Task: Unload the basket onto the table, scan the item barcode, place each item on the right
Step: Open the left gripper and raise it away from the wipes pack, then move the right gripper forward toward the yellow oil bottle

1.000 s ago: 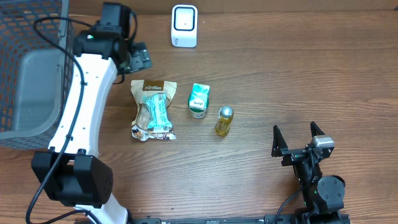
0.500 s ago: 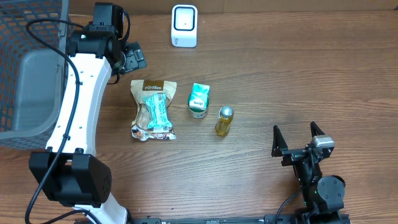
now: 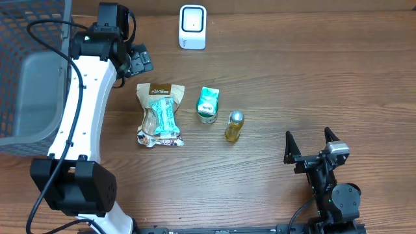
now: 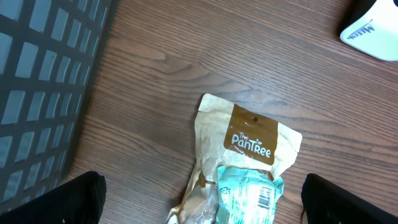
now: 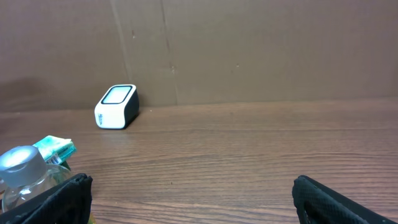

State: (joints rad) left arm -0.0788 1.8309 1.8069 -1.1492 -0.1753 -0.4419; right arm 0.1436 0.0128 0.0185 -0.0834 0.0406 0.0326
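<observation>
Lying flat on the desk (image 3: 312, 78): snack bag (image 3: 159, 115), left of centre, first in a row of three items.
Bag axis: long axis runs from the far side of the desk to the near side, slightly tilted; the brown "PanTree" header is the far end, the crumpled end is nearest the robot.
Barcode (image 4: 264, 198): printed on the teal pack lying on top of the bag, facing up.
Left fingers (image 4: 81, 199): spread wide and empty, touching nothing; they hang above the desk over the bag's header end, with the basket on one side.
Right fingers (image 3: 288, 144): spread wide and empty, at the near right of the desk, well apart from every item.
Carton (image 3: 208, 104): green, just right of the bag, apart from it.
Bottle (image 3: 234, 125): yellow contents, standing upright near the carton, cap on top.
Scanner (image 3: 193, 27): white, at the far edge, beyond the bag and carton.
Basket (image 3: 26, 71): dark mesh, at the far left.
</observation>
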